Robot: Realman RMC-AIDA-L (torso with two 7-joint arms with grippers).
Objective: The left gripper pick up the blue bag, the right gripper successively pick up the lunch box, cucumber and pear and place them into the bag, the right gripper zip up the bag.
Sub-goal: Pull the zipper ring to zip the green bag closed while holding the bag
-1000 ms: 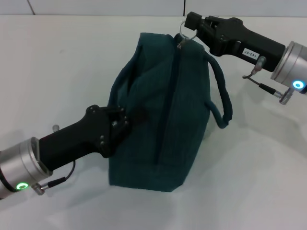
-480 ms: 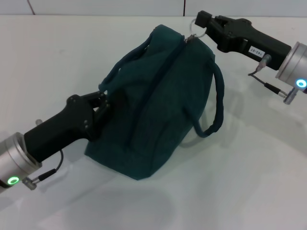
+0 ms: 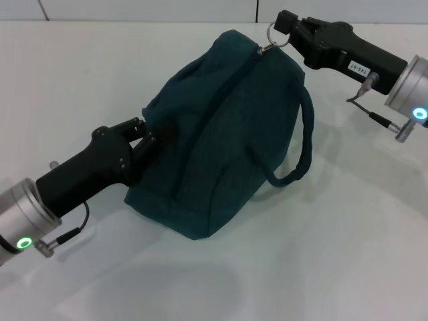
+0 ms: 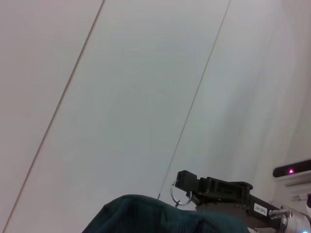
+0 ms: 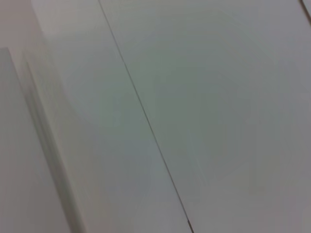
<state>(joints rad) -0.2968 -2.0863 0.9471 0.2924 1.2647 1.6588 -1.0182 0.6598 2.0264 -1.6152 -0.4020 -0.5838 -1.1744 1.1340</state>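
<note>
The blue bag (image 3: 227, 127) is held upright on the white table, its zip seam running from the far top corner toward the near edge. My left gripper (image 3: 142, 139) is at the bag's left side, shut on the fabric by the left handle. My right gripper (image 3: 283, 25) is at the far top corner, shut on the metal zip ring (image 3: 275, 35). In the left wrist view the bag's top (image 4: 160, 218) shows with the right gripper (image 4: 186, 182) holding the zip ring (image 4: 177, 194). The lunch box, cucumber and pear are out of view.
The bag's right handle (image 3: 302, 144) loops down along the bag's right side. A pale wall with seams fills the right wrist view.
The bag's bottom has moved toward the left. My right gripper has moved right with the zip ring. My left gripper has shifted left with the bag's side.
</note>
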